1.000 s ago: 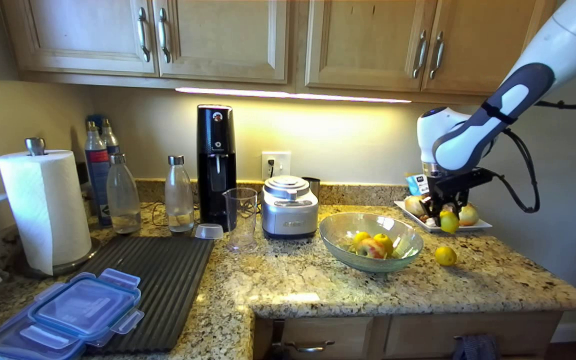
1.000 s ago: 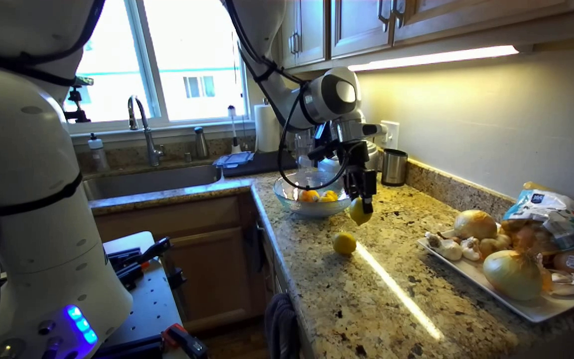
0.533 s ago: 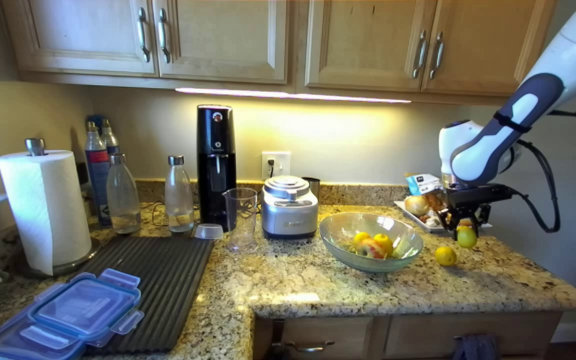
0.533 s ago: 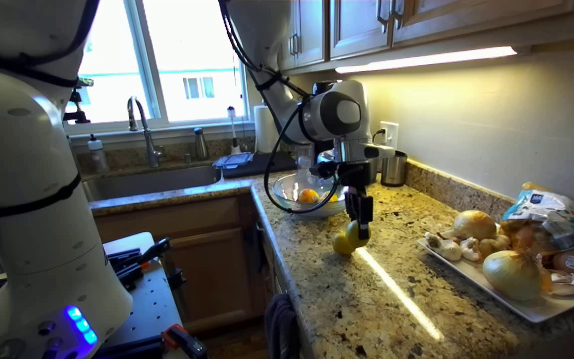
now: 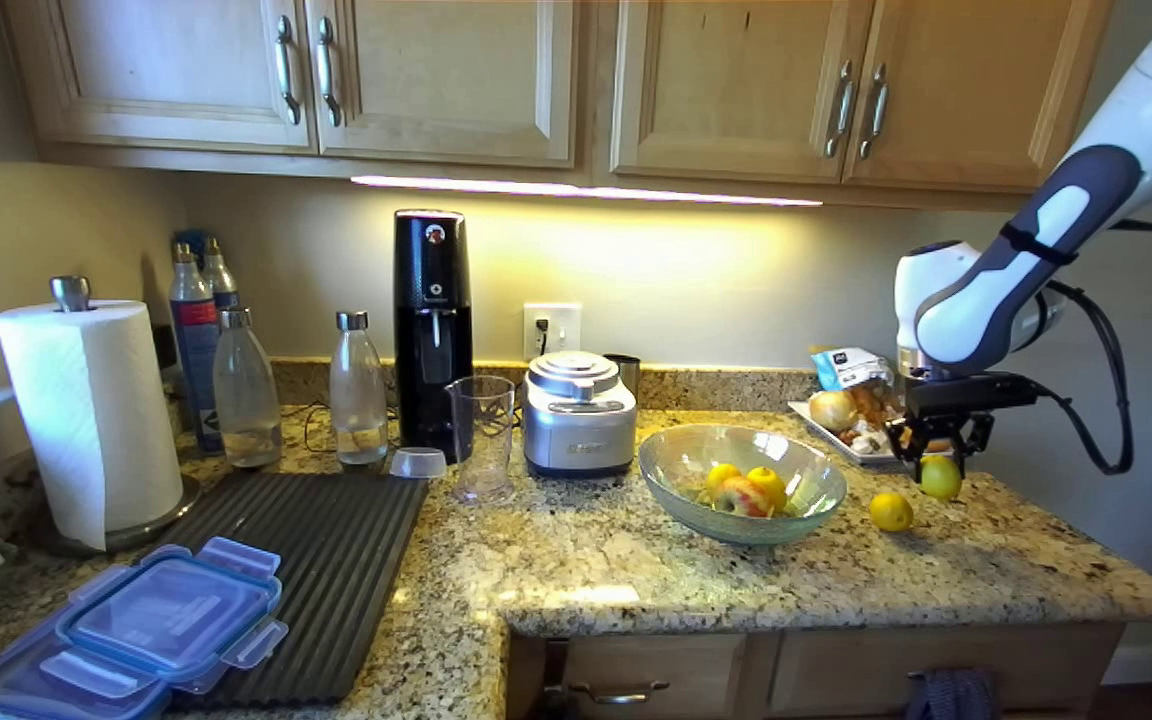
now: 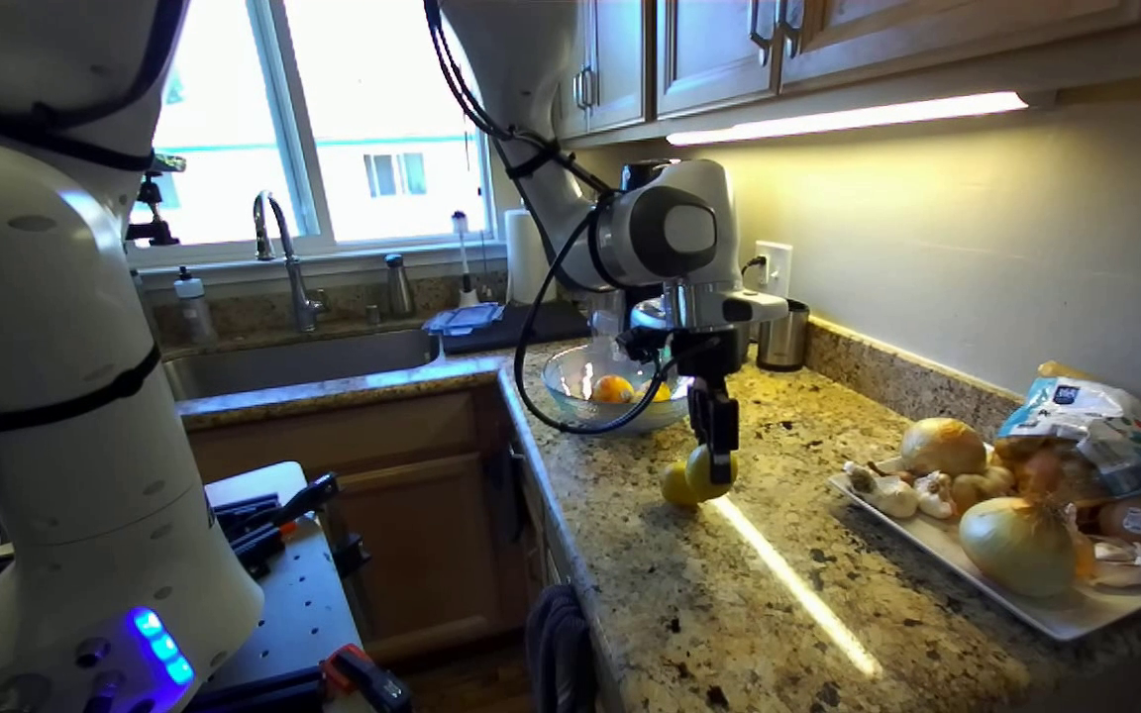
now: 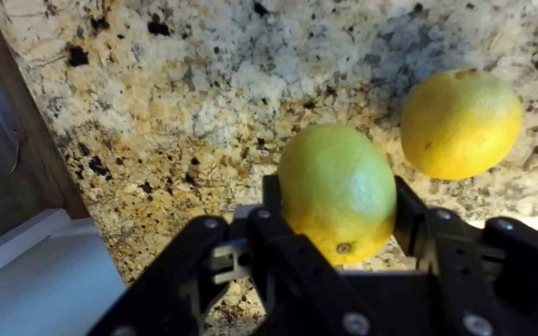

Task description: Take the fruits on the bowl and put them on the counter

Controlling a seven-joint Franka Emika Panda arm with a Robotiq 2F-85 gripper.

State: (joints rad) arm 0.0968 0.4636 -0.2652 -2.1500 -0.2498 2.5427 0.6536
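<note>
Lower and farther right in an exterior view, the gripper had shifted over the last second, taking its yellow-green fruit along; the glass bowl stayed where it was. On the left stood the paper towel roll, with two clear bottles to its right, set a little farther back. On the near left, the dark ribbed mat carried part of a small heap of bluish plastic lids. Next came the tall black machine, then the silver food processor. Right of that, the bowl stood on the granite counter with yellow fruits inside it and a red-and-yellow apple on their near side. One loose yellow fruit lay on the counter to the right of the bowl, near it but not touching. Just to the right again, the gripper pinched the yellow-green fruit from two sides; the wrist view showed a strip of granite between this fruit and the loose one. The held fruit's underside was clear of the counter. Behind it, on the far right, the white plate bore onions and garlic.
</note>
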